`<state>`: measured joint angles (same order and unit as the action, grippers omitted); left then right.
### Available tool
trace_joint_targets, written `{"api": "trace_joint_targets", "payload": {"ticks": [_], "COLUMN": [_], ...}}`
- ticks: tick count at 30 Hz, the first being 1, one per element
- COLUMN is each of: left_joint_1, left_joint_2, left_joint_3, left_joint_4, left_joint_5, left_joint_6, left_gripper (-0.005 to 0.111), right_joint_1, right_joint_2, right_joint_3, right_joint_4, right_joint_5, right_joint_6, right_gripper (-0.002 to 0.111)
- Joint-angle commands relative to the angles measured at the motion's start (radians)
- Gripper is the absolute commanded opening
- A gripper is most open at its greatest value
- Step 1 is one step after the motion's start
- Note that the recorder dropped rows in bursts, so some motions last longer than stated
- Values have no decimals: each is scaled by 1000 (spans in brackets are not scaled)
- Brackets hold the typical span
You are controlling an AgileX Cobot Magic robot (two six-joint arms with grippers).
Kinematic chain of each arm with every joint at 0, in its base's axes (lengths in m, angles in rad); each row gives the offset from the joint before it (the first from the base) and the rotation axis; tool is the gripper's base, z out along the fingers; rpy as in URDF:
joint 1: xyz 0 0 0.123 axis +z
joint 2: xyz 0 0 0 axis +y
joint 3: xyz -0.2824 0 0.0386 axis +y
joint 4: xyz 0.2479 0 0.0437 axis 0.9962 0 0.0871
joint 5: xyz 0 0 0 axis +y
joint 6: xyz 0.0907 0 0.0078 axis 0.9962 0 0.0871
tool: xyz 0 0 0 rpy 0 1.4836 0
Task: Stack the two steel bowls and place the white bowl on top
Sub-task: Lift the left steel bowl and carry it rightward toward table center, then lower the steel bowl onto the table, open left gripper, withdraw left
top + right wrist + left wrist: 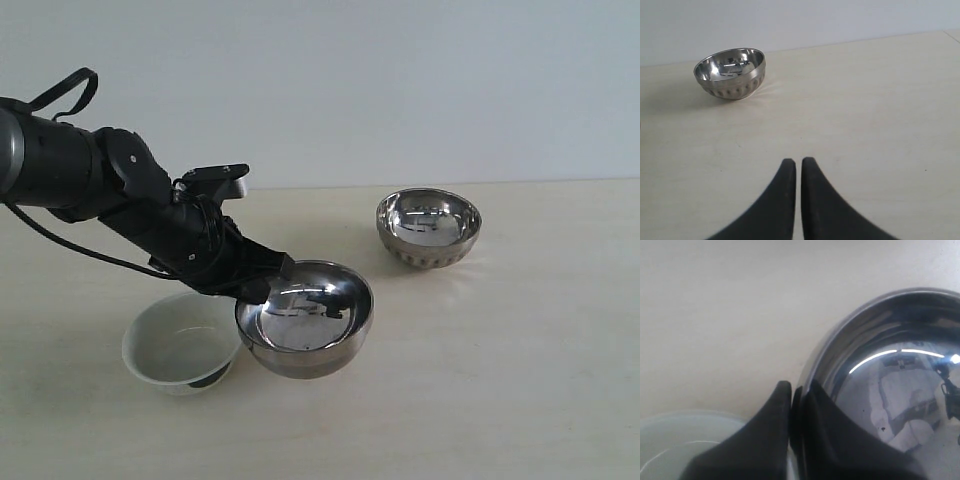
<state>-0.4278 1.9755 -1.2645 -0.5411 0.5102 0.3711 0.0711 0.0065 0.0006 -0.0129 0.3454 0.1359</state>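
Plain steel bowl is pinched at its rim, one finger inside and one outside, by the clenched left gripper. It is placed just beside the white bowl (whether it is clear of the table cannot be told). Well apart, farther back, the patterned steel bowl is set upright. The right gripper is closed on nothing. Such a pinch on a slick, thin rim is judged risky: the bowl could be tilted, slipped loose, or knocked against the white bowl.
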Motion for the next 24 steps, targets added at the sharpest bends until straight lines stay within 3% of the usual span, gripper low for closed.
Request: {"api": "trace_joint_targets", "payload": {"ticks": [1, 24], "left_joint_1": [-4, -4], "left_joint_2": [3, 54], "left_joint_3": [-9, -9], "left_joint_4": [-12, -25], "left_joint_5": [-15, -16], "left_joint_6": [3, 25], "left_gripper": [4, 4], "right_joint_1": [-2, -2], "right_joint_2": [-7, -7], "right_joint_3": [-1, -1], "right_joint_4": [-1, -1], "right_joint_5": [-3, -3], "right_joint_6": [-4, -4], "right_gripper": [0, 0]}}
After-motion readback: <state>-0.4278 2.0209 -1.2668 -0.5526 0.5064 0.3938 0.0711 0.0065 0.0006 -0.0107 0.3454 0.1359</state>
